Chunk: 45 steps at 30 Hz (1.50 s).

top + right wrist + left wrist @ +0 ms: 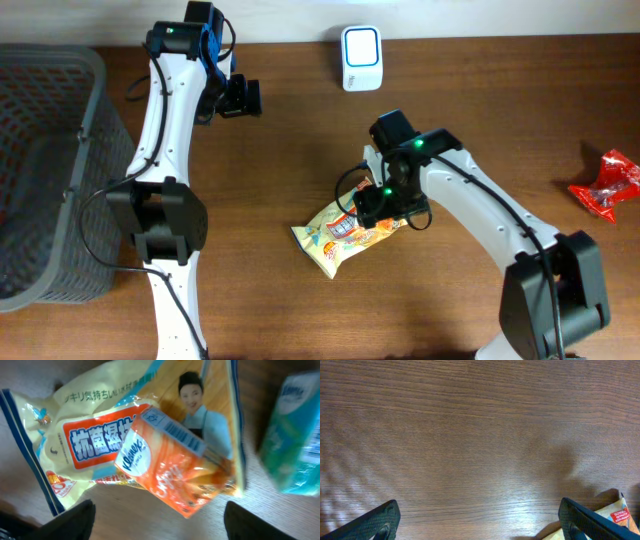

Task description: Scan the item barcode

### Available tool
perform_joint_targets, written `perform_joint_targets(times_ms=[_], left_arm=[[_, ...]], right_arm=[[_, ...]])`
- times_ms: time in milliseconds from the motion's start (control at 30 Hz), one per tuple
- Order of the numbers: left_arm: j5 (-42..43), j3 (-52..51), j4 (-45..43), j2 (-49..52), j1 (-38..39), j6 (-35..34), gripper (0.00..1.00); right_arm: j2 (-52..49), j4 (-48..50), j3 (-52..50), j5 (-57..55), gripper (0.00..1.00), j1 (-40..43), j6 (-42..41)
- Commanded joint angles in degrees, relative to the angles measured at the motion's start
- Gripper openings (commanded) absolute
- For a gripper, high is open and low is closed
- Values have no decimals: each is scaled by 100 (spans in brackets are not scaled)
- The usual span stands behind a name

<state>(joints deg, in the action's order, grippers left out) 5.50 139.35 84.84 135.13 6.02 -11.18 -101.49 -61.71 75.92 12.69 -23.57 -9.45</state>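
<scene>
I'm seeing the wooden table [300, 150] carrying a grey mesh basket [90, 70] at its left edge, a white scanner [360, 45] at the back, a yellow packet [335, 235] lying mid-table, a red packet [605, 185] sitting far right

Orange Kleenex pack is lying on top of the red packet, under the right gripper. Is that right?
Not quite. The orange Kleenex pack lies on top of the yellow bag, not the red packet, under the right gripper. The right wrist view shows it. The red packet sits by itself far off to the right in the overhead view.
</scene>
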Motion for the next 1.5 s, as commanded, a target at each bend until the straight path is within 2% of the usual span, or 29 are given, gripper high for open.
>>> perform_joint_targets(times_ms=[0,67,167,267,300,400,433,500,567,633,767,900,1033,1100,1167,1200,1267,1300,1333,1400,1467], left_arm=[[-37,20,2,-101,-13,48,99],[-42,20,4,-101,-7,50,99],[-44,20,4,-101,-4,50,99],[-42,20,7,-101,-2,50,99],[-42,20,7,-101,-2,50,99],[-42,20,-15,-101,-2,50,99],[-42,20,-13,-101,-2,50,99],[-42,20,-13,-101,-2,50,99],[-42,20,-17,-101,-2,50,99],[-42,20,-13,-101,-2,50,99],[-42,20,-15,-101,-2,50,99],[-42,20,-15,-101,-2,50,99],[-42,20,-11,-101,-2,50,99],[-42,20,-11,-101,-2,50,99],[-42,20,-11,-101,-2,50,99],[-42,20,-11,-101,-2,50,99],[-42,20,-11,-101,-2,50,99],[-42,20,-11,-101,-2,50,99],[-42,20,-11,-101,-2,50,99],[-44,20,-15,-101,-2,50,99],[-42,20,-17,-101,-2,50,99]], right_arm=[[20,-46,0,173,77,-79,-2343],[94,136,0,140,77,-22,-3314],[710,-37,0,-793,78,44,-4424],[1646,-557,-79,-1587,84,-85,-5136],[1856,-531,-227,-1600,89,-155,-5377],[2354,306,-1480,-1456,92,-601,-6767],[2358,804,-1797,-1281,92,-699,-6861],[2293,1803,-2267,-1005,86,-835,-6863],[2140,2404,-2553,-1040,68,-866,-7003],[1878,2365,-2623,-1397,67,-861,-7597],[1484,2371,-2621,-1447,67,-861,-8133],[1357,2826,-2623,-1537,64,-861,-8148],[1270,3032,-2621,-1788,52,-861,-8262],[1099,3058,-2621,-1764,50,-861,-8271],[1010,3093,-2621,-1766,41,-861,-8279],[984,3097,-2621,-1790,29,-861,-8279],[984,3115,-2621,-1792,19,-859,-8277],[994,3115,-2618,-1790,10,-837,-8247],[1040,3119,-2608,-1753,4,-769,-8030],[1213,3209,-2505,-1742,4,-527,-7075],[1362,3582,-2302,-1443,4,-166,-5187]])
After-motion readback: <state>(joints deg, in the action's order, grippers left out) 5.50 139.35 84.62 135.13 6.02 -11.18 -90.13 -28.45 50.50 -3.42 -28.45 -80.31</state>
